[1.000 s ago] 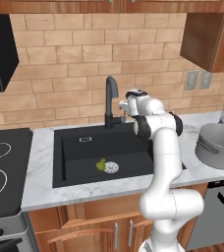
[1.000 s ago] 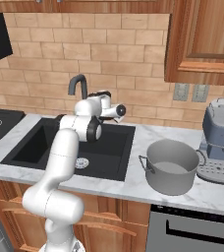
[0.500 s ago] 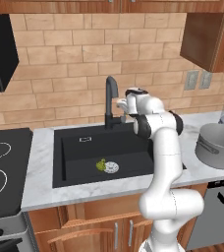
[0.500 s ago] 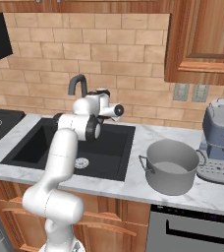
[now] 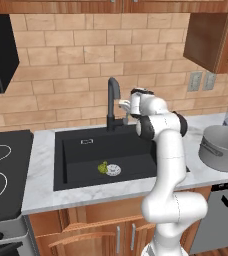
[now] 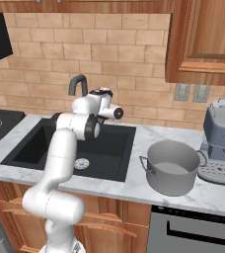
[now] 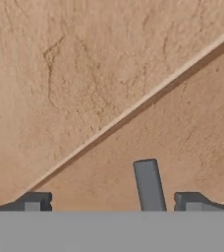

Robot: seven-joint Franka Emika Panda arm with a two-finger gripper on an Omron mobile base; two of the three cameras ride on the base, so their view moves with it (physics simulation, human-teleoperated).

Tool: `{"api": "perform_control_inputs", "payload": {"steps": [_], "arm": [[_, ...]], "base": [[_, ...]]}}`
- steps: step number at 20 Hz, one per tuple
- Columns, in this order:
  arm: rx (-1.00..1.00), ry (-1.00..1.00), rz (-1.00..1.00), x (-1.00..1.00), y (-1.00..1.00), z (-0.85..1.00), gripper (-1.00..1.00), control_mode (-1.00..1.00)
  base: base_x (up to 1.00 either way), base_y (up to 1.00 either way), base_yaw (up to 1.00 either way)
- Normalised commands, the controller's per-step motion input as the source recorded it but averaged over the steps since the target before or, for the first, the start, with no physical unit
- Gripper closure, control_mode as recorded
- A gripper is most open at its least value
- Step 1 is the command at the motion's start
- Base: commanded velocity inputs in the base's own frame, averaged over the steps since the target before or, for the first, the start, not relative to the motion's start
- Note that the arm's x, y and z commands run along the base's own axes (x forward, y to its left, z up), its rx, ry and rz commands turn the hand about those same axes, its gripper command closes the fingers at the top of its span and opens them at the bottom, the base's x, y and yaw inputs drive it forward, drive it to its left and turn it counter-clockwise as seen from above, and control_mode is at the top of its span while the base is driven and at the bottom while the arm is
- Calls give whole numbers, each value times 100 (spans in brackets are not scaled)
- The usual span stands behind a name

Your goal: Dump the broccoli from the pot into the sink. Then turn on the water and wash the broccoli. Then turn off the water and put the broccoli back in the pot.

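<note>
The broccoli (image 5: 102, 167) lies on the floor of the black sink (image 5: 78, 160), just left of the round drain (image 5: 114, 170). No water runs from the dark gooseneck faucet (image 5: 113, 100). My gripper (image 5: 122, 104) is up at the faucet's right side, pointing at the brick wall. In the hand view the faucet's small grey lever (image 7: 148, 185) stands between my spread fingertips (image 7: 33, 201), nearer the right one and untouched, so the gripper (image 7: 111, 204) is open. The grey pot (image 5: 221, 147) stands on the counter right of the sink, also seen in the right base view (image 6: 170, 167).
A black stovetop (image 5: 1, 170) lies left of the sink. A grey coffee machine (image 6: 222, 143) stands right of the pot. Wall cabinets (image 6: 203, 39) hang above the counter. The brick wall is right behind the faucet.
</note>
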Motion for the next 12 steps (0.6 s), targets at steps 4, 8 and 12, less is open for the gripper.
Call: {"api": "perform_control_inputs", "payload": {"steps": [4,8,12], "arm": [[0,-12,0,0,0,75,-100,-100],[0,-10,0,4,4,70,-100,-100],[0,-9,0,0,-12,68,-100,-100]], "base": [[0,0,0],[0,0,0],[0,0,0]]}}
